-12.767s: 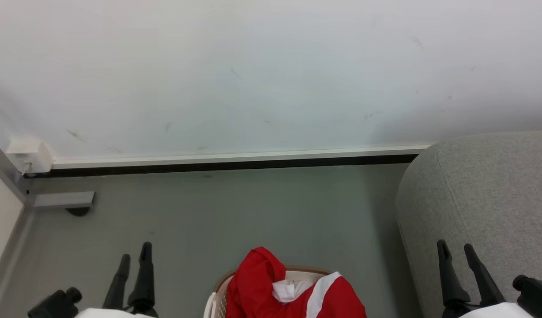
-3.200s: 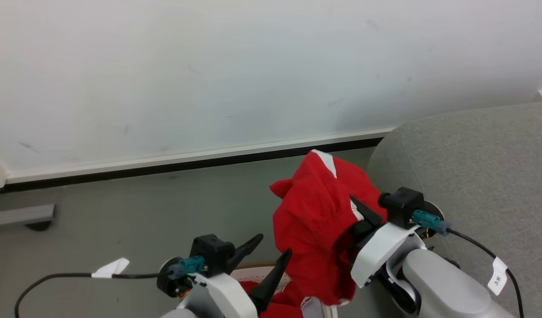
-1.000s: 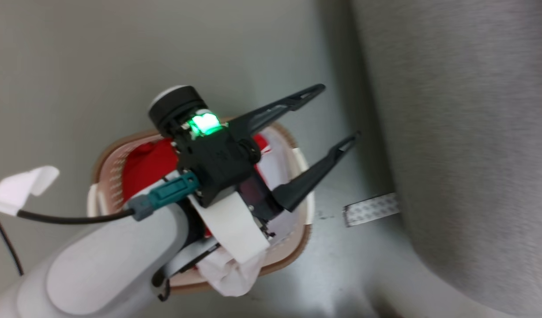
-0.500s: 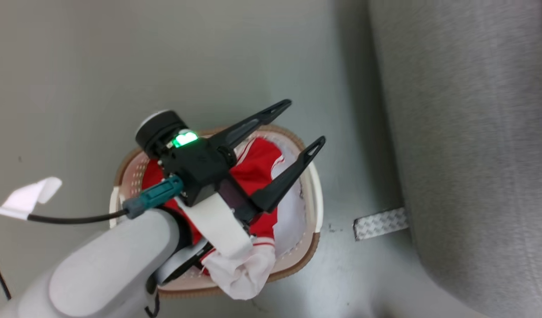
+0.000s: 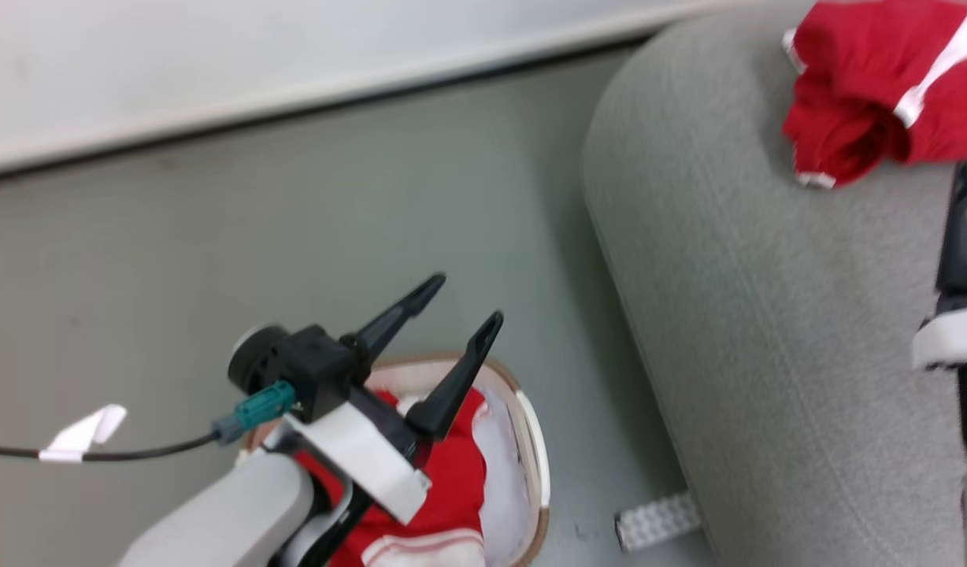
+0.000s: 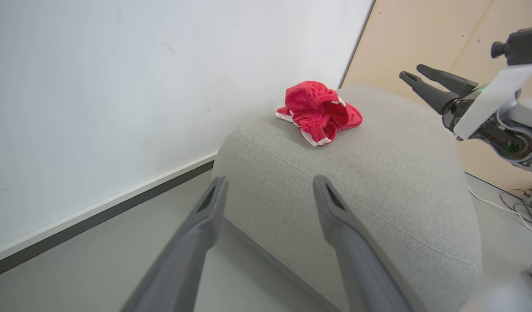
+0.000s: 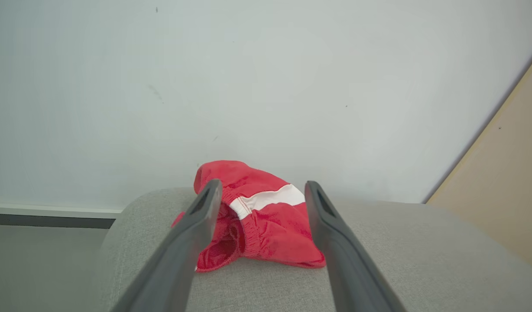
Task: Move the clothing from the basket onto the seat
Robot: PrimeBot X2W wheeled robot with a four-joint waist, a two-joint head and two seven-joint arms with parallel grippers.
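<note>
1. Two red heaps, head view: basket clothing point(image 5: 456, 480) lies inside the basket point(image 5: 533, 441) beneath the left gripper point(image 5: 468, 299); seat clothing point(image 5: 869, 79) rests on the seat point(image 5: 767, 315).
2. Left wrist view: left gripper spread wide, empty, facing the seat.
3. Right wrist view: right gripper point(image 7: 261, 184) spread, empty, near seat clothing.
</note>
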